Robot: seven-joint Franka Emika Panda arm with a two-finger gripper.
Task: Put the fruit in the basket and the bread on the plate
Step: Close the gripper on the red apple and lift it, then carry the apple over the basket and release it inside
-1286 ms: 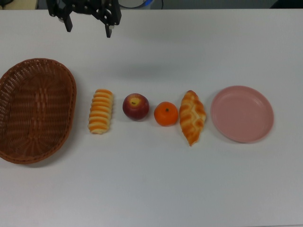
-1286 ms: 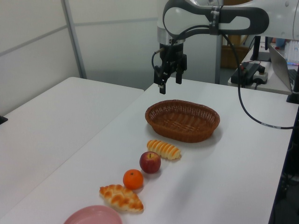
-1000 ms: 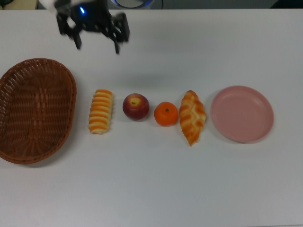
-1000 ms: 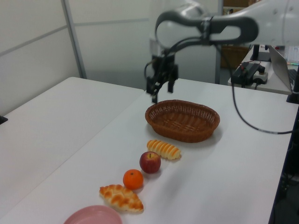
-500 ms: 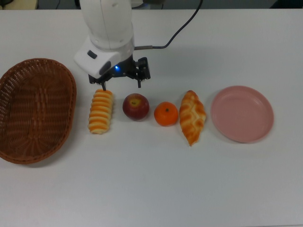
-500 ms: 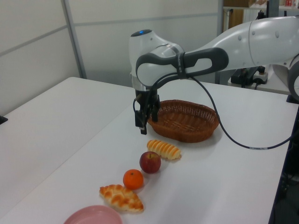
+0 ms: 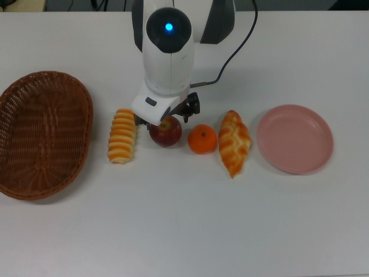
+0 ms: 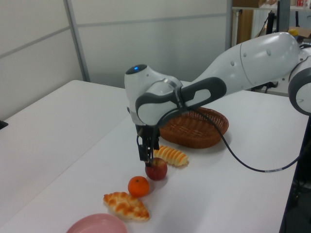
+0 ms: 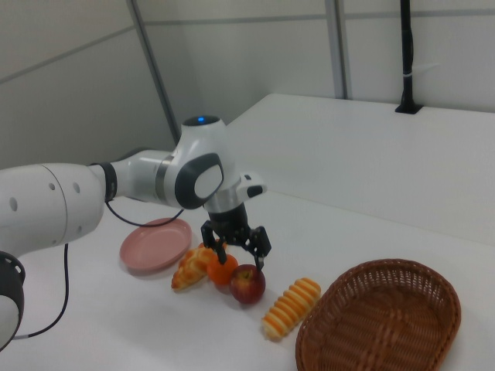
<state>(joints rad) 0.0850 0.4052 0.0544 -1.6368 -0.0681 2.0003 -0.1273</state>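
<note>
In the middle of the row on the white table, the gripper hangs wide open straddling the red apple, so a descending finger may nudge the nearby mandarin or striped roll.

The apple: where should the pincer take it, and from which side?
Take the apple across its widest middle, coming from straight above. It is round and sits stem end up; the roll and the mandarin flank it closely, so side approach looks cramped. The open pincer hovers above it.
</note>
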